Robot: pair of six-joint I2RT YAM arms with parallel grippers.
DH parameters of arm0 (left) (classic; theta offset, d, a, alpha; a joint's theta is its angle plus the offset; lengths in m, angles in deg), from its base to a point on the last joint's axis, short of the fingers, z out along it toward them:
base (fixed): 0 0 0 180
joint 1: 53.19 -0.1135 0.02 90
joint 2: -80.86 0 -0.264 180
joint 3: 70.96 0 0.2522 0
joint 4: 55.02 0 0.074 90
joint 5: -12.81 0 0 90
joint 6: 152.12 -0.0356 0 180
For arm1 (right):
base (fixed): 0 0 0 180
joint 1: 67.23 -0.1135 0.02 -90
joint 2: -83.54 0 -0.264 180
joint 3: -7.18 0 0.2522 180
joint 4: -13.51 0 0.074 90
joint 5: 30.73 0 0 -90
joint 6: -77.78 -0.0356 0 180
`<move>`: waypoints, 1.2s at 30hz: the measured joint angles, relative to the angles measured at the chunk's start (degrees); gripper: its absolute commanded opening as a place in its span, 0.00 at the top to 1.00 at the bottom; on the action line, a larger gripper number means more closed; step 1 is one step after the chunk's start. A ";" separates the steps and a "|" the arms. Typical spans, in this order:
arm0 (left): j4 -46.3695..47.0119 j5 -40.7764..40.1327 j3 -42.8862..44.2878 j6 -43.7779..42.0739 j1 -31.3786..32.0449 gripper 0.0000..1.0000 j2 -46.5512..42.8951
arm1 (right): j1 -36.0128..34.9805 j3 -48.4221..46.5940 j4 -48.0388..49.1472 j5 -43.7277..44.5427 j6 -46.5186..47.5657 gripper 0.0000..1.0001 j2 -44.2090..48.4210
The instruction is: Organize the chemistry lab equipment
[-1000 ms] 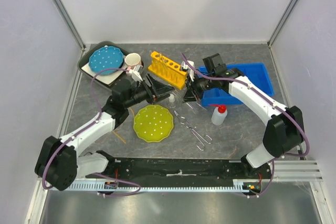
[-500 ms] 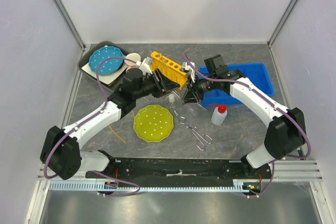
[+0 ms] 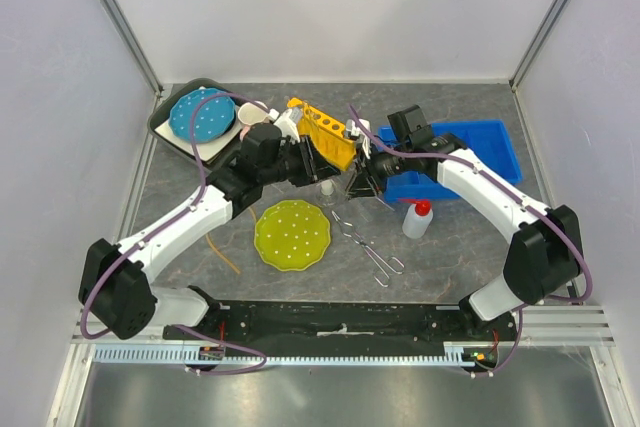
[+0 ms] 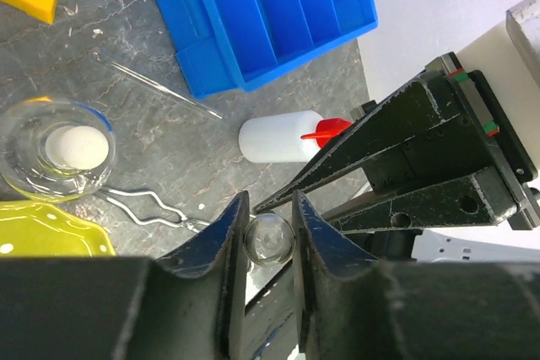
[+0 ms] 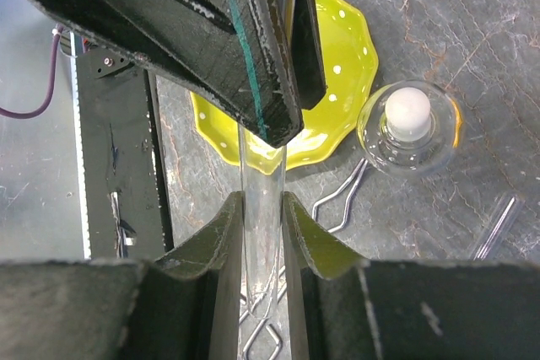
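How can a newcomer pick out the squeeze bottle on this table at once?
Find the big blue tray at the back right of the grey table. Just in front of its near edge sits a small bottle. It alone is white with a red cap; the flask to its left is clear with a white cap, and the tongs nearby are bare metal wire.

- rack [image 3: 322, 132]: was yellow-orange, no pattern
- thin tube [image 5: 261, 208]: was clear
- squeeze bottle [image 4: 278, 137]: was white, red cap
- flask [image 4: 56, 147]: was clear, white cap
- tongs [image 3: 368, 247]: were silver metal
- near plate [image 3: 291, 234]: was yellow-green, white dots
- far left plate [image 3: 202, 116]: was blue, white dots
- mug [image 3: 248, 109]: was pale pink
- bin, right [image 3: 480, 147]: was solid blue
- table [image 3: 180, 187]: was grey, marbled, pale veins
- arms [image 3: 180, 232]: were white, black joints
- cables [image 3: 196, 162]: were purple
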 measured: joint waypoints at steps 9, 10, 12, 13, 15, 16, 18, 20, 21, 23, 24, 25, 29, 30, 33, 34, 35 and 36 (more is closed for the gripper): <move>-2.14 -0.31 2.34 -4.57 0.28 0.98 0.24 | -0.20 0.37 0.20 0.96 0.87 0.36 1.07; -2.54 -0.50 2.71 -5.25 0.28 0.98 0.24 | -0.15 0.37 0.02 1.38 0.94 0.32 1.29; -3.98 -1.90 4.09 -6.97 0.24 0.98 0.28 | 0.35 0.37 -0.44 2.12 1.44 0.19 2.10; -5.07 -2.69 5.35 -8.26 0.17 0.98 0.48 | 0.76 0.37 -0.63 2.49 1.77 0.02 2.60; -6.03 -4.55 8.13 -10.58 0.00 0.98 1.20 | 2.23 0.35 -0.96 2.91 2.01 0.02 3.61; -6.25 -5.46 9.55 -11.91 -0.13 0.98 1.64 | 3.23 0.33 -1.03 3.06 2.27 0.02 4.13; -7.02 -7.65 12.81 -14.51 -0.52 0.98 2.82 | 5.73 0.33 -1.03 3.26 2.43 0.02 5.18; -7.17 -9.55 15.47 -17.16 -0.83 0.98 4.17 | 7.78 0.33 -0.96 3.69 2.40 0.02 6.36; -7.43 -10.73 16.85 -18.51 -1.03 0.98 5.03 | 8.94 0.42 -0.74 4.07 2.29 0.02 7.17; -7.48 -12.96 19.69 -21.46 -1.25 0.98 7.19 | 10.56 1.55 0.68 4.33 1.86 0.02 9.27; -7.43 -14.40 21.40 -23.28 -1.27 0.98 8.68 | 11.15 2.69 1.42 4.33 1.60 0.02 10.71; -7.34 -15.37 22.36 -24.46 -1.27 0.98 9.70 | 11.41 3.48 1.77 4.35 1.33 0.02 11.67; -7.13 -19.93 26.91 -29.94 -1.31 0.98 14.88 | 12.57 6.99 4.22 4.26 -0.39 0.02 14.84; -7.10 -20.70 27.74 -30.99 -1.31 0.98 15.93 | 12.90 7.50 4.79 4.24 -0.92 0.02 15.15; -6.86 -22.99 30.36 -33.86 -1.31 0.98 19.34 | 13.81 8.74 6.47 4.24 -1.90 0.02 15.58; -6.71 -23.56 31.06 -34.62 -1.31 0.98 20.39 | 13.99 9.03 6.84 4.24 -2.32 0.02 15.58; -6.64 -24.22 31.78 -35.34 -1.31 0.98 21.40 | 14.16 9.40 7.39 4.17 -2.69 0.02 15.58; -6.58 -24.55 32.30 -35.87 -1.31 0.98 22.12 | 14.32 9.53 7.56 4.13 -2.78 0.02 15.58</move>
